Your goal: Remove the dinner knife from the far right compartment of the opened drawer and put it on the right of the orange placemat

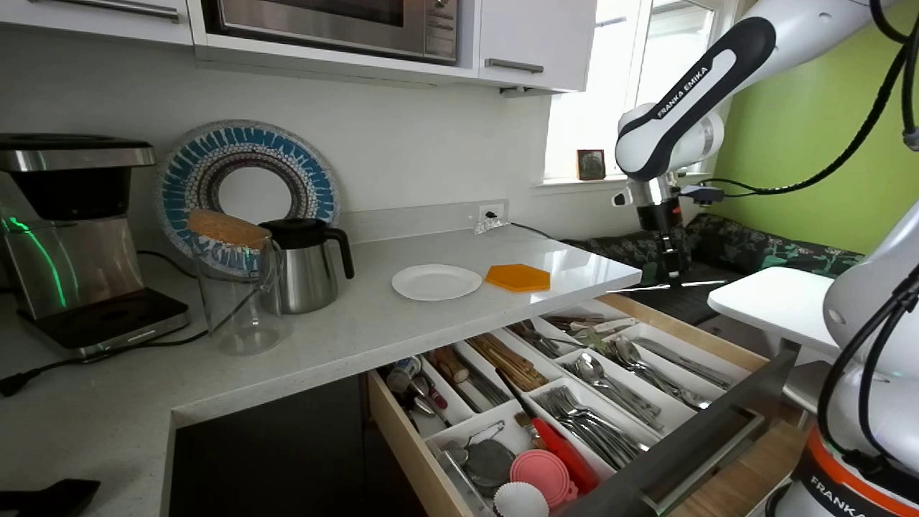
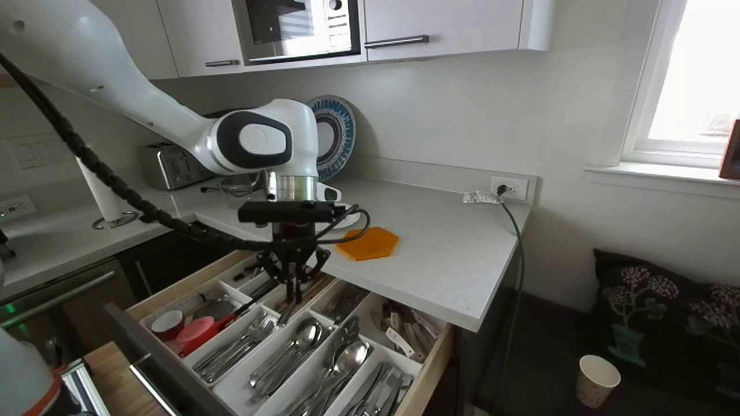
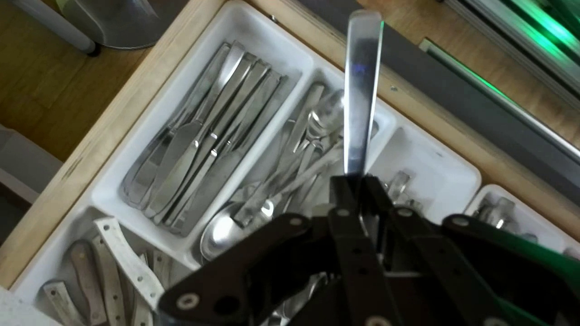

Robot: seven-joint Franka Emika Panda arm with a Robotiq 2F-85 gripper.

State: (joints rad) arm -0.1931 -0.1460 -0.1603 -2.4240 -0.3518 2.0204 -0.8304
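Dinner knife (image 3: 362, 95) — above the opened drawer (image 1: 693, 332), you hold it clamped in the gripper (image 3: 356, 183), one end jutting out. Below, the far right compartment (image 3: 267, 40) contains several knives (image 3: 206, 138); the section (image 3: 266, 168) beside it has jumbled spoons (image 3: 222, 233) — forks (image 1: 592, 425) lie in another.
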